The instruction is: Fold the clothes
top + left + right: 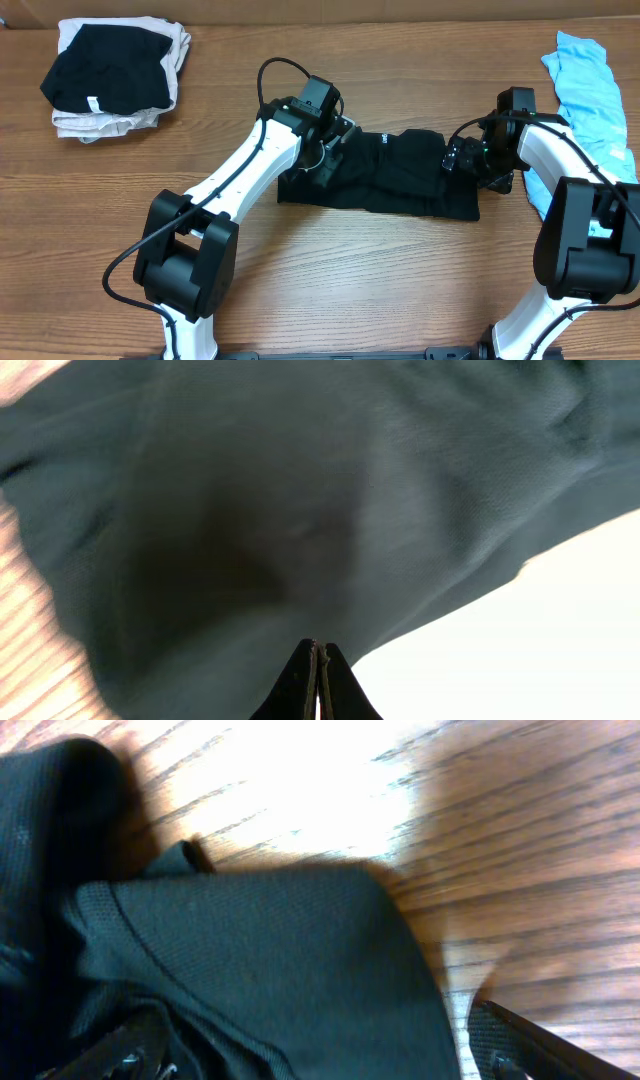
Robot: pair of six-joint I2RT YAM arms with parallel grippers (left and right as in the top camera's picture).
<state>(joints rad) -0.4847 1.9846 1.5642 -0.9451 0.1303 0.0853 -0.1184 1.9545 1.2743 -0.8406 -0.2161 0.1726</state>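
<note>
Black T-shirt (400, 185), unheld beneath the left gripper (318, 652), may slip and bunch with the right gripper (315, 1055) spread, holding nothing.

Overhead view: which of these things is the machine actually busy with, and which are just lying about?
In the job: black shirt, mid-table; left tool, shut above it; right tool, open over its other end.
Lying about: light-blue shirt, far right, seemingly waiting; pile of clothes, top left.

Black T-shirt (250, 510) blurred, overrunning left wrist view; left pincer (310, 1055) cut off below.
</note>
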